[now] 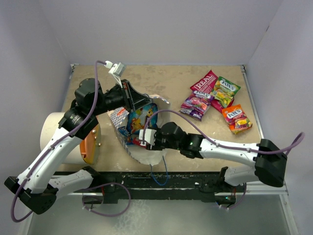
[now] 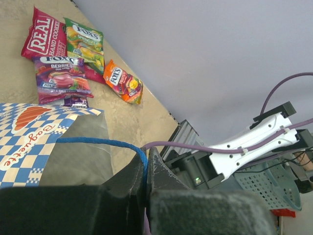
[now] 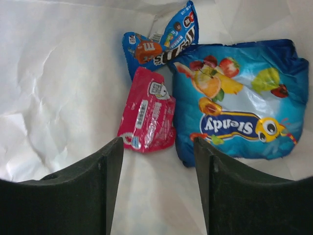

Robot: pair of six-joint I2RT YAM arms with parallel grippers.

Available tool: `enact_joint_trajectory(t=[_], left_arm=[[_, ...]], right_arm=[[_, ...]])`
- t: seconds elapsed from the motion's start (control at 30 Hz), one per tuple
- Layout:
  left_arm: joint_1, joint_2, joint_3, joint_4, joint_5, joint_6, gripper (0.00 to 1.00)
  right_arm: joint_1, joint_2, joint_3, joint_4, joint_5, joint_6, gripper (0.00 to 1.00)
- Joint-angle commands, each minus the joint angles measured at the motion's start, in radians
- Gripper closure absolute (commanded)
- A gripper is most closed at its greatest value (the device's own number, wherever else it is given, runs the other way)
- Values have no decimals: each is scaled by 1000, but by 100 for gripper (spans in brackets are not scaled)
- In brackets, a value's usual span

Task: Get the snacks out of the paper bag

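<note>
Paper bag (image 1: pixel 145 156): lies on the tabletop (image 1: pixel 171 81) between the arms. Both arms cover much of it in the top view.
Left fingers (image 2: pixel 164 178): closed on the bag's blue cord handle (image 2: pixel 98 142). Their tips blur into one dark mass.
Right fingers (image 3: pixel 110 166): spread apart inside the bag, holding nothing.
Snacks inside: blue fruit packet (image 3: pixel 239 98), pink packet (image 3: pixel 149 117), and small blue packet (image 3: pixel 161 41), which is partly hidden behind both.
Snacks outside: red packet (image 1: pixel 204 84), green packet (image 1: pixel 226 90), purple packet (image 1: pixel 194 105) and orange packet (image 1: pixel 235 117), overlapping at the far right.
</note>
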Motion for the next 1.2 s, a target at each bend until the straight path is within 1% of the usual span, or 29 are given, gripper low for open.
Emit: enact_joint_trajectory(t=[0.0, 0.07, 0.17, 0.33, 0.43, 0.6, 0.73, 0.93, 1.0, 1.07, 1.17], left_arm=[[1, -6, 22, 78, -34, -22, 100], [0, -3, 31, 75, -42, -22, 100], [0, 2, 34, 73, -33, -24, 100], [0, 16, 46, 73, 8, -26, 100], [0, 14, 51, 61, 21, -19, 100], [0, 6, 59, 33, 36, -7, 100], [0, -10, 49, 22, 32, -7, 100], [0, -34, 7, 32, 38, 4, 100], [0, -35, 0, 36, 51, 16, 100], [0, -36, -1, 33, 56, 24, 100], [0, -40, -3, 31, 53, 30, 100]], right_arm=[[4, 78, 7, 240, -9, 77, 36], [4, 126, 17, 291, 33, 120, 34], [4, 203, 61, 286, 31, 170, 33], [2, 266, 48, 377, 37, 217, 30], [3, 322, 70, 356, 52, 226, 29], [2, 413, 101, 351, 137, 270, 29], [2, 446, 125, 326, 149, 285, 37], [2, 441, 127, 290, 165, 313, 56], [1, 427, 134, 261, 181, 348, 62], [2, 400, 142, 225, 185, 388, 66], [3, 358, 140, 193, 206, 394, 72]])
